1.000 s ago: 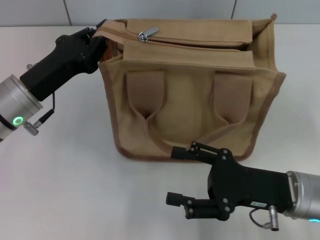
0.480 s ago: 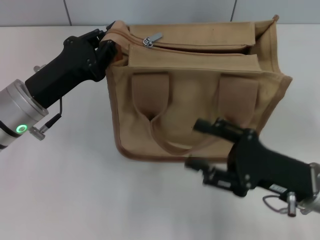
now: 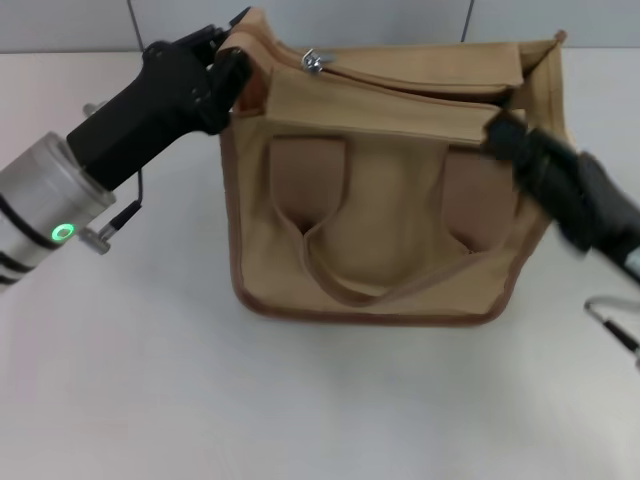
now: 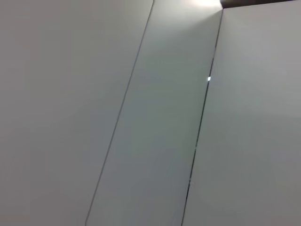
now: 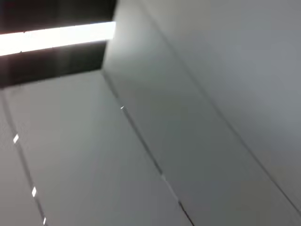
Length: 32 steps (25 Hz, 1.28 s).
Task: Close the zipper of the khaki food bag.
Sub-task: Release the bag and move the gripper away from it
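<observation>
Zipper (image 3: 400, 82) not closed yet: slider sits near the bag's left top corner, track gapes open toward the right. Khaki food bag (image 3: 385, 200) stands upright mid-table. Left gripper (image 3: 232, 62) pinches the bag's top-left corner, fingers clamped on the fabric. Right gripper (image 3: 505, 130) is blurred at the bag's right top edge; can't tell if its fingers are apart or closed, probably heading for the pull tab. Whole closing stroke remains. Surface: plain white table (image 3: 150, 380). Grey panelled wall (image 3: 300, 20) behind.

Grey wall panels (image 5: 197, 94) fill the view, split by thin dark seams (image 5: 141, 136). A bright light strip (image 5: 56, 37) crosses a dark band at one corner.
</observation>
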### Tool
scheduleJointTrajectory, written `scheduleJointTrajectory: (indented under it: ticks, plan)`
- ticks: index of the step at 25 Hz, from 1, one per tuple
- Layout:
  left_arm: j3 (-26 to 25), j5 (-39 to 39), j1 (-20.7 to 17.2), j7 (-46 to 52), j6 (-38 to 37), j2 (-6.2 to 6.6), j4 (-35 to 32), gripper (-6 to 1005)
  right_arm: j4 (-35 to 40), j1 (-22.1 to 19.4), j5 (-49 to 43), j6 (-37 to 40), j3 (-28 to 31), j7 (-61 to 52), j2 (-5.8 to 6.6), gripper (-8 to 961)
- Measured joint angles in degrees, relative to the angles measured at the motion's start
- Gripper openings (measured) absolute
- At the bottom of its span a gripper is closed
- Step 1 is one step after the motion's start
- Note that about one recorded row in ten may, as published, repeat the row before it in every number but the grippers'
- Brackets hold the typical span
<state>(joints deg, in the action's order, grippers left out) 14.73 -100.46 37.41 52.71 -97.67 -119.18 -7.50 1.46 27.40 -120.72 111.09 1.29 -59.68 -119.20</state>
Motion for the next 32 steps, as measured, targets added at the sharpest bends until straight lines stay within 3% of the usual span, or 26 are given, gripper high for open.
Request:
scheduleJointTrajectory:
  ticks: [3, 8, 18, 32]
  plan:
    - [0.04, 0.00, 1.82, -0.16, 0.21, 0.00, 0.51, 63, 0.99, 1.85, 0.06, -3.01, 5.04, -17.10, -0.01, 386]
    - [0.27, 0.02, 3.58, -2.45, 0.94, 0.01, 2.38, 63, 0.58, 4.71, 0.11, -6.61, 6.52, -26.37, -0.10, 330]
    - [-0.02, 0.03, 4.95, -3.05, 1.02, 0.00, 3.33, 63, -5.07, 9.99, 0.15, -17.02, 6.86, -28.08, -0.36, 307]
    - [-0.06, 0.01, 6.24, -3.05, 0.58, 0.00, 3.81, 62, -5.50, 10.90, -0.72, -15.55, 6.09, -27.33, -0.36, 305]
